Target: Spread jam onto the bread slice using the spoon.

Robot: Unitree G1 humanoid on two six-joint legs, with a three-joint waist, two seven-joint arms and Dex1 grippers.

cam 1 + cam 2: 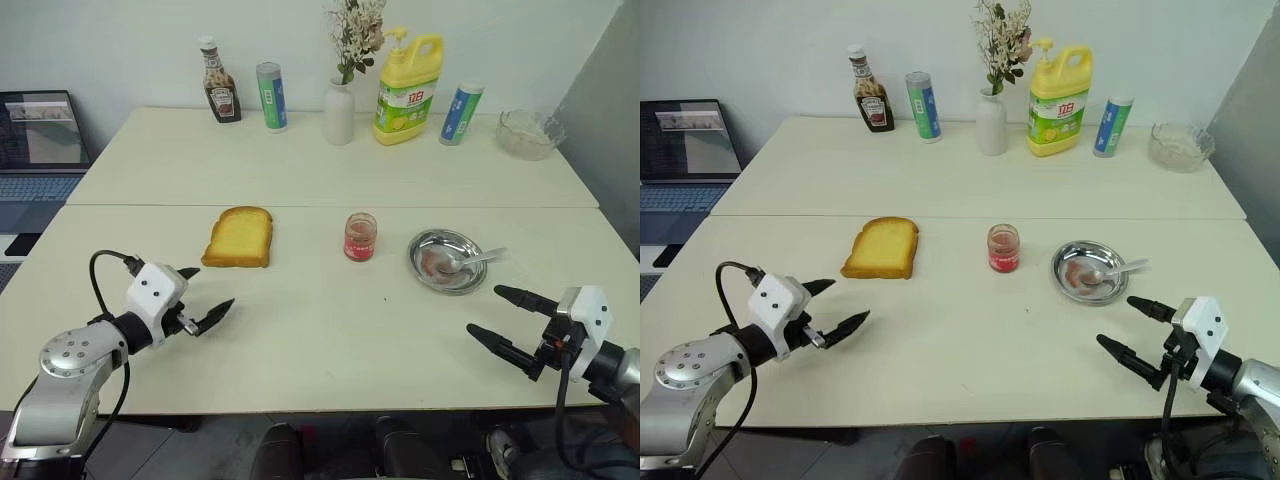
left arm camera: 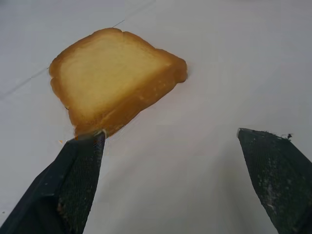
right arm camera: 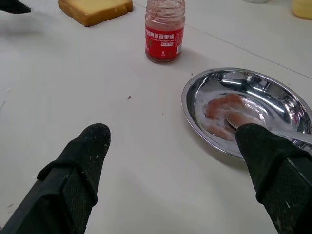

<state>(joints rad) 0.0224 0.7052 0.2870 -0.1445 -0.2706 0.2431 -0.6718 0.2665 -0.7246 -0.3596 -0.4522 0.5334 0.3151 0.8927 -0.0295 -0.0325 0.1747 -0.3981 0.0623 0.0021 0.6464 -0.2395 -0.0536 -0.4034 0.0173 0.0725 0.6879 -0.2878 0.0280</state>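
Both pincers hang wide open and empty over the near edge of the tabletop, apparently poised to start. The left pincer (image 1: 205,298) faces the bread slice (image 1: 239,237), which lies flat and bare toward the left side, probably so it can be steadied. The right pincer (image 1: 498,315) faces the steel dish (image 1: 446,261) toward the right edge. There the spoon (image 1: 473,260) rests, bowl down among reddish smears, handle over the rim for an easy pick. Between them stands the jam (image 1: 360,237), its jar lidless and partly full.
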